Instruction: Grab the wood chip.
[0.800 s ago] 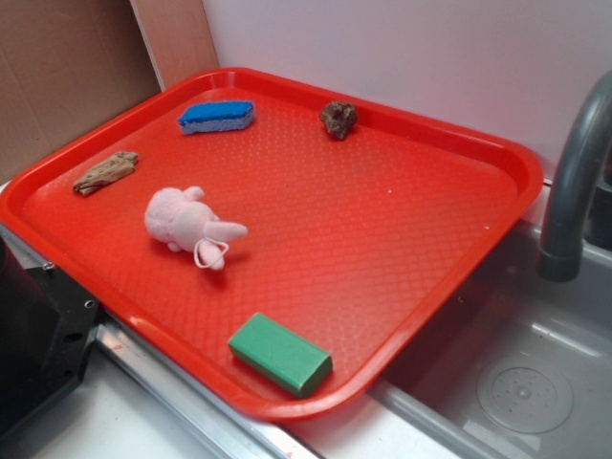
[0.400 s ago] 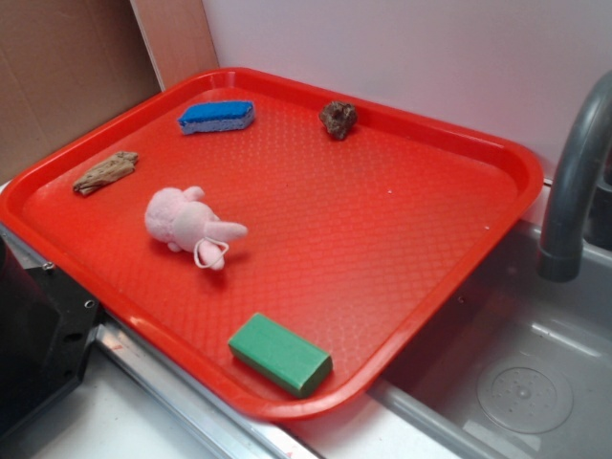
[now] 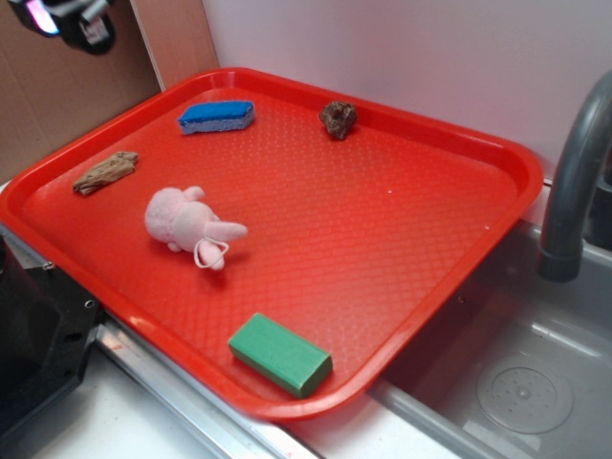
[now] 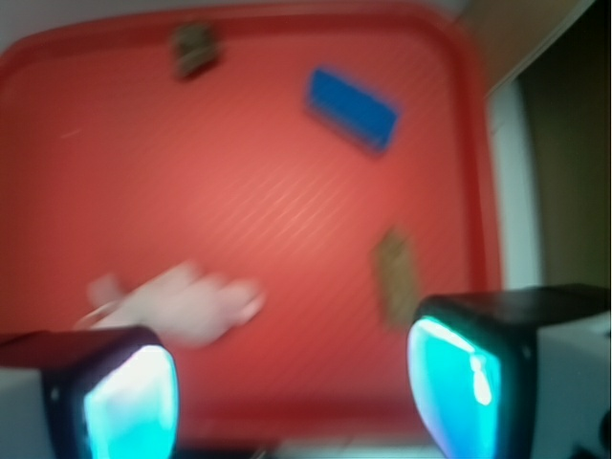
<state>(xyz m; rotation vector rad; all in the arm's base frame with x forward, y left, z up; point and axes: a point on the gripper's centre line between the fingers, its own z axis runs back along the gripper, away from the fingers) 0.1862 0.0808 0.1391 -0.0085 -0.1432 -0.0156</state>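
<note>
The gripper point(image 3: 67, 21) has just come into the exterior view at the top left corner, where a moment before there was only the cardboard wall, so I judge that the approach is only beginning and nothing is grasped yet. In the wrist view its two fingers point(image 4: 473, 382) stand wide apart and hold nothing, high above the red tray point(image 3: 497, 158). The wood chip point(image 3: 105, 172) lies flat near the tray's left rim, apart from the pink plush toy point(image 3: 186, 225) and the blue sponge point(image 3: 216, 117), and the descent is still to come
</note>
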